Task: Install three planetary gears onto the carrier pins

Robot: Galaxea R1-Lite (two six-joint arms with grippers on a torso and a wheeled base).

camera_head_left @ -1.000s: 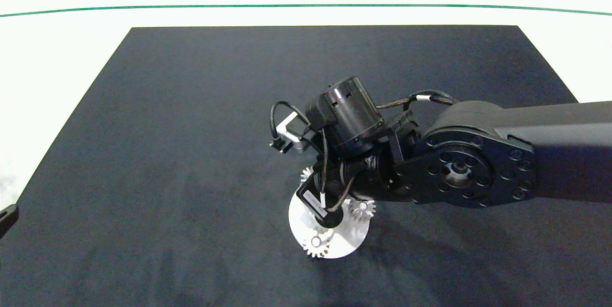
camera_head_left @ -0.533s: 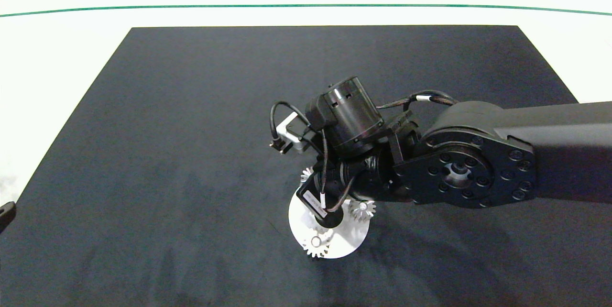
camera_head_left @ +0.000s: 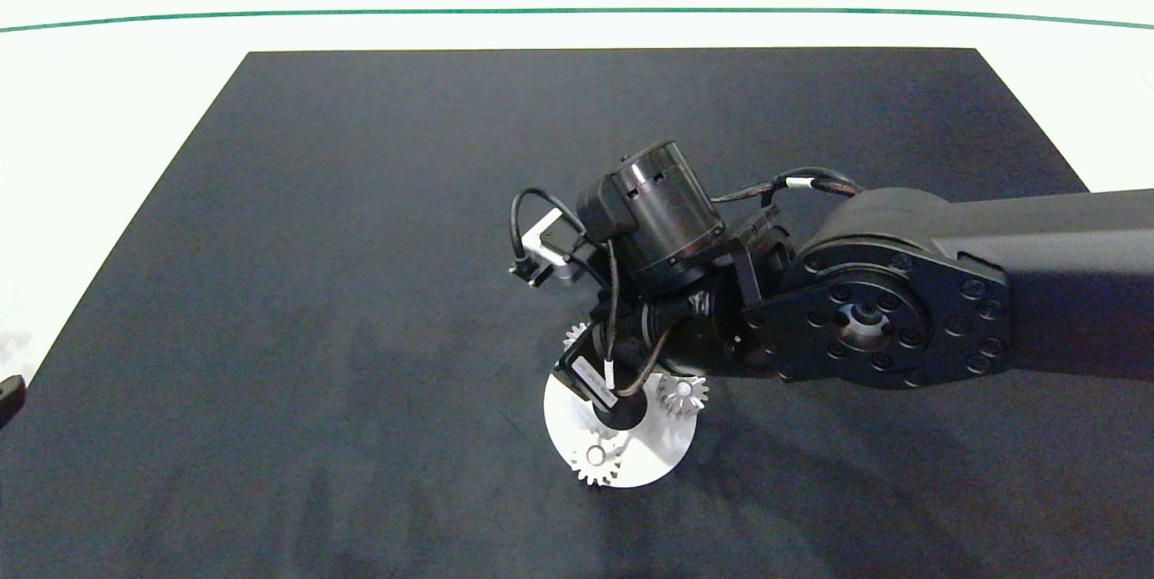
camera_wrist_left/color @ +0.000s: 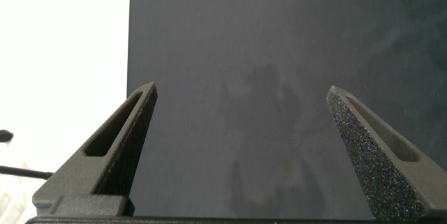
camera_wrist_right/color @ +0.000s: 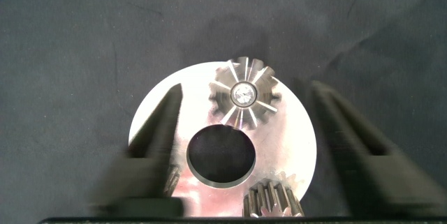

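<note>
Planetary gears unmoved on white disc, right gripper at the same height, jaws apart

A: that right arm is all matte black, round joint plate ringed with screws, fat cylinder motor housing.

B: yep, looped black cables with white tags, silver bracket too. Grey wedge fingers, gritty pads.

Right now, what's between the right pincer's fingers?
In the right wrist view, the open right pincer straddles the white disc: two seated planetary gears and the disc's centre hole lie between its fingers; nothing is gripped.
</note>
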